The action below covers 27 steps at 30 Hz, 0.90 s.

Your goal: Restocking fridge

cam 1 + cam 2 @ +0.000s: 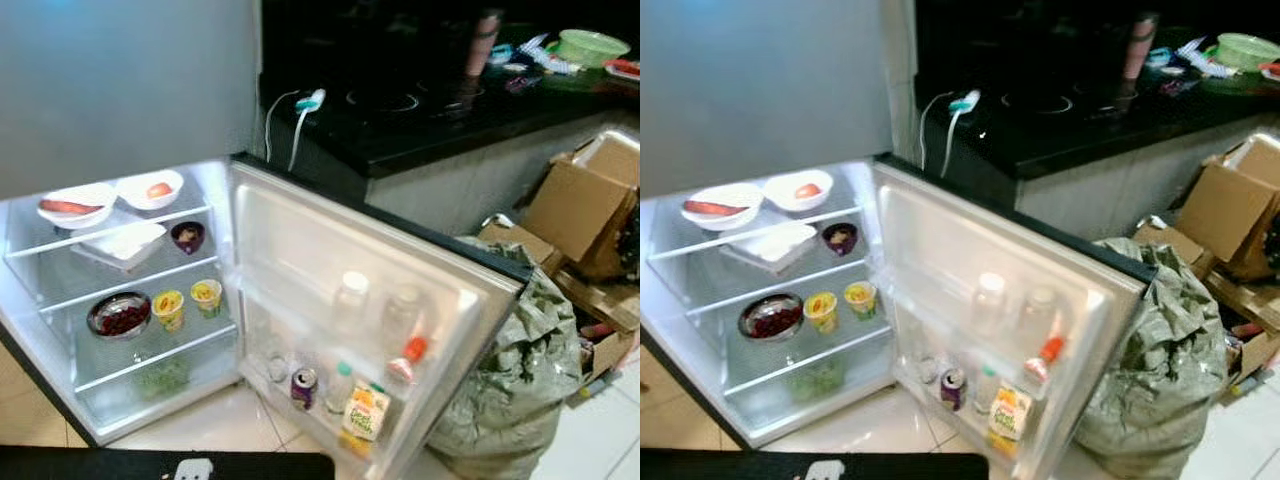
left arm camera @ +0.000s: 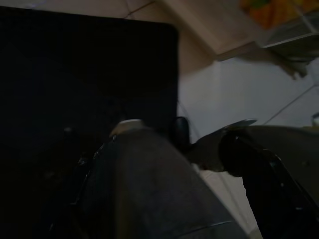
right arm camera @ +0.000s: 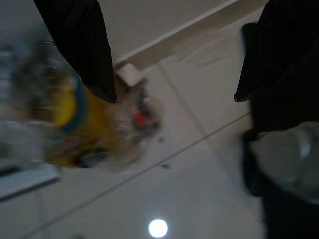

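Head views: small fridge (image 1: 60, 300) stands open, door (image 1: 330, 270) swung wide toward the robot's right. Top shelf has two white bowls (image 1: 78, 203), one with a sausage, one with a red fruit. Middle shelf: white container (image 1: 125, 242) and dark bowl (image 1: 187, 236). Lower shelf: metal bowl of red berries (image 1: 119, 314) beside two yellow cups (image 1: 168, 306). Greens sit in the bottom drawer.

Door rack holds clear bottles (image 1: 350, 298), a purple can (image 1: 303, 386) and a juice carton (image 1: 366, 411); carton print partly readable, second word looks like "Fresh", first word too blurry to read.

Black counter (image 1: 420, 120) behind, cardboard boxes (image 1: 585, 200) and a grey sack (image 1: 510, 370) on the right.

Right wrist view: right gripper (image 3: 174, 94) fingers spread wide, nothing between them, over pale floor tile; blurred yellow packaging below, unreadable.

Left wrist view is dark: left gripper (image 2: 199, 154) near a black mat, finger spread cannot tell.
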### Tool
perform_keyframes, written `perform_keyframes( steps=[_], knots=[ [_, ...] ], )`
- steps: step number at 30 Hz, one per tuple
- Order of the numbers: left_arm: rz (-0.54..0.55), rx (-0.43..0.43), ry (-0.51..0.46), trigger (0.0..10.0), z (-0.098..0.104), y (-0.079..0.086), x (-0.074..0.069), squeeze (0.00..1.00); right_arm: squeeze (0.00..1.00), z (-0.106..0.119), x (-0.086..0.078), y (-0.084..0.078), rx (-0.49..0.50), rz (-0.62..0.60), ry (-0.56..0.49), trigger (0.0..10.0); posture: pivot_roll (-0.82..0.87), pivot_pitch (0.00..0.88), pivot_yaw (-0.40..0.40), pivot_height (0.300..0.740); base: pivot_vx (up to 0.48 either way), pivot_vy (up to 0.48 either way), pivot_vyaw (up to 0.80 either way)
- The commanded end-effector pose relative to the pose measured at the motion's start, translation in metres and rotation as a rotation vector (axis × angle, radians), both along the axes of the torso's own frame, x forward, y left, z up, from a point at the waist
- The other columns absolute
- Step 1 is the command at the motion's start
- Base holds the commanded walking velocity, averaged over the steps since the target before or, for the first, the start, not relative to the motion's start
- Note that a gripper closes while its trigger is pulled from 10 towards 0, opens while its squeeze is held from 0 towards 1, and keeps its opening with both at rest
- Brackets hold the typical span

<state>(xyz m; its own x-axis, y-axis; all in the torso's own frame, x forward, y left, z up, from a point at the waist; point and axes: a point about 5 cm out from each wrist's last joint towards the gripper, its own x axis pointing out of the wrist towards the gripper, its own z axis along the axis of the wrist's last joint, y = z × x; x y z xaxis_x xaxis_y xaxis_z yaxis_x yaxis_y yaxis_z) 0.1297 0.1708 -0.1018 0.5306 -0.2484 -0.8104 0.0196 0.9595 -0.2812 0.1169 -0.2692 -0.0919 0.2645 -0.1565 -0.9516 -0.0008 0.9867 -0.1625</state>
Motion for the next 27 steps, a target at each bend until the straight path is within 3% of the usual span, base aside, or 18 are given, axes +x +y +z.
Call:
perform_keyframes(
  steps=[1, 8, 9, 13, 15, 17, 20, 22, 23, 25, 27],
  knots=[
    [0.002, -0.013, 0.047, 10.0, -0.004, -0.005, -0.01, 0.0, 0.0, 0.002, 0.005, -0.003, -0.007, -0.049, -0.039, 10.0, -0.04, 0.0, -0.073, 0.74, 0.0, 0.0, 0.0],
    [0.004, -0.021, 0.042, 10.0, -0.004, -0.005, -0.009, 0.0, 0.0, 0.021, 0.032, -0.025, -0.043, -0.228, -0.236, 10.0, -0.04, 0.0, -0.071, 0.74, 0.0, 0.0, 0.0],
    [0.003, -0.027, 0.038, 10.0, -0.003, -0.006, -0.009, 0.0, 0.0, 0.041, 0.057, -0.044, -0.038, -0.339, -0.408, 10.0, -0.04, 0.0, -0.071, 0.74, 0.0, 0.0, 0.0],
    [0.002, -0.031, 0.036, 10.0, -0.003, -0.005, -0.008, 0.0, 0.0, 0.056, 0.072, -0.055, -0.013, -0.419, -0.528, 10.0, -0.04, 0.0, -0.071, 0.74, 0.0, 0.0, 0.0],
    [0.002, -0.037, 0.033, 10.0, -0.003, -0.005, -0.007, 0.0, 0.0, 0.079, 0.096, -0.065, 0.101, -0.496, -0.71, 10.0, -0.04, 0.0, -0.069, 0.74, 0.0, 0.0, 0.0],
    [0.001, -0.04, 0.031, 10.0, -0.003, -0.006, -0.007, 0.0, 0.0, 0.103, 0.122, -0.069, 0.241, -0.497, -0.877, 10.0, -0.04, 0.0, -0.07, 0.74, 0.0, 0.0, 0.0],
    [0.001, -0.041, 0.031, 10.0, -0.002, -0.006, -0.006, 0.0, 0.0, 0.112, 0.13, -0.069, 0.294, -0.5, -0.934, 10.0, -0.04, 0.0, -0.07, 0.74, 0.0, 0.0, 0.0],
    [0.0, -0.044, 0.029, 10.0, -0.002, -0.007, -0.006, 0.0, 0.0, 0.132, 0.146, -0.07, 0.431, -0.505, -1.071, 10.0, -0.04, 0.0, -0.073, 0.74, 0.0, 0.0, 0.0],
    [0.0, -0.044, 0.029, 10.0, -0.002, -0.007, -0.006, 0.0, 0.0, 0.132, 0.146, -0.07, 0.431, -0.505, -1.071, 10.0, -0.04, 0.0, -0.073, 0.74, 0.0, 0.0, 0.0],
    [-0.002, -0.048, 0.029, 10.0, -0.002, -0.008, -0.006, 0.0, 0.0, 0.148, 0.158, -0.068, 0.548, -0.456, -1.165, 10.0, -0.04, 0.0, -0.073, 0.74, 0.0, 0.0, 0.0],
    [-0.003, -0.05, 0.029, 10.0, -0.002, -0.008, -0.006, 0.0, 0.0, 0.153, 0.161, -0.066, 0.598, -0.427, -1.193, 10.0, -0.04, 0.0, -0.077, 0.74, 0.0, 0.0, 0.0]
  ],
)
